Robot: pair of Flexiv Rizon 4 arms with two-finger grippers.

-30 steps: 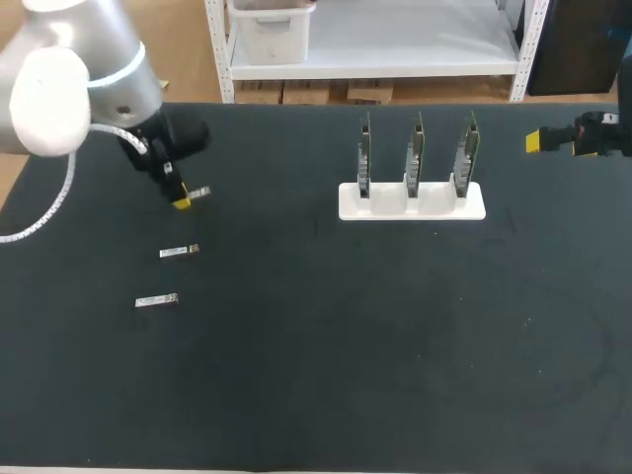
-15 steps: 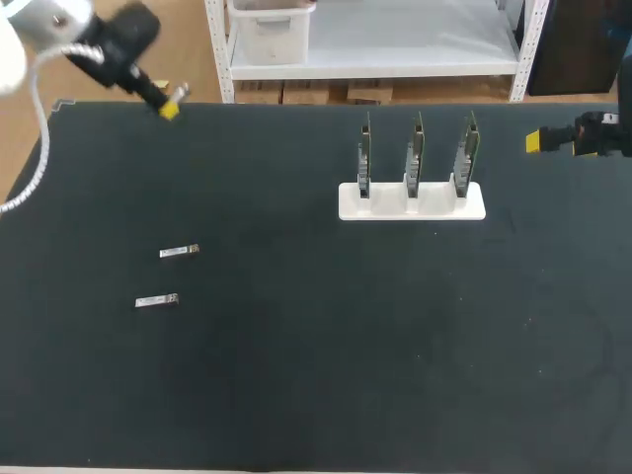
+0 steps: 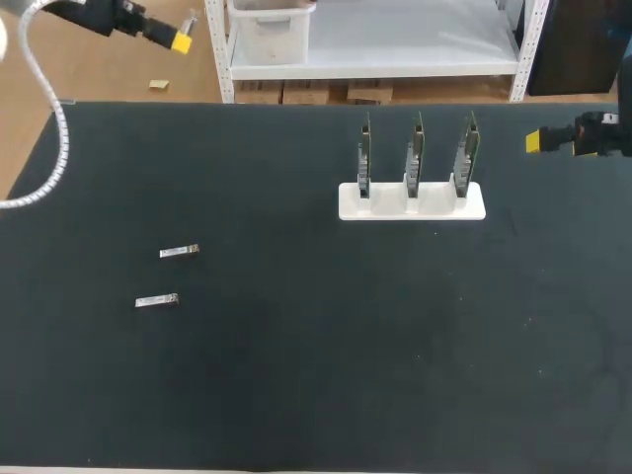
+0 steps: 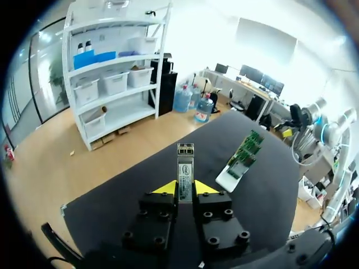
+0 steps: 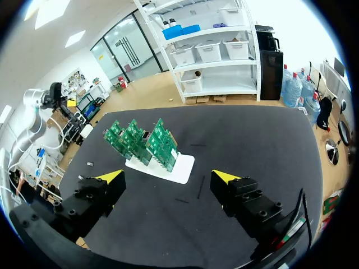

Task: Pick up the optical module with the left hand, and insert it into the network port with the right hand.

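The surface (image 3: pixel 316 375) is a dark mat that fills most of the head view. On its far right part stands a white holder (image 3: pixel 412 202) with three green circuit boards (image 3: pixel 416 153) slotted upright in it, edge-on to the head camera and side by side. The network ports on them are too small for us to make out. On the left part of the surface two spare optical modules lie flat, one (image 3: pixel 179 252) farther from us and one (image 3: pixel 157 300) nearer. They are close together but apart, both with their long axes running across the surface, roughly parallel.

The optical module (image 4: pixel 185 178) of the task is off the surface, in our left arm's grip. In the head view that arm is past the surface's far left corner, raised over the floor. In the left wrist view the module's long axis runs along the fingers and points straight out ahead of them. Its labelled face is turned to the camera and its metal end is farthest out. Ahead of it and off to one side we see the holder with its boards.

The left fingers (image 4: pixel 166 188) are clenched on the module from both sides, their yellow tips pressed to its rear part.

The right fingers (image 5: pixel 112 178) are spread wide and grasp nothing. They hang at the surface's far right edge (image 3: pixel 533 141), pointing toward the holder.
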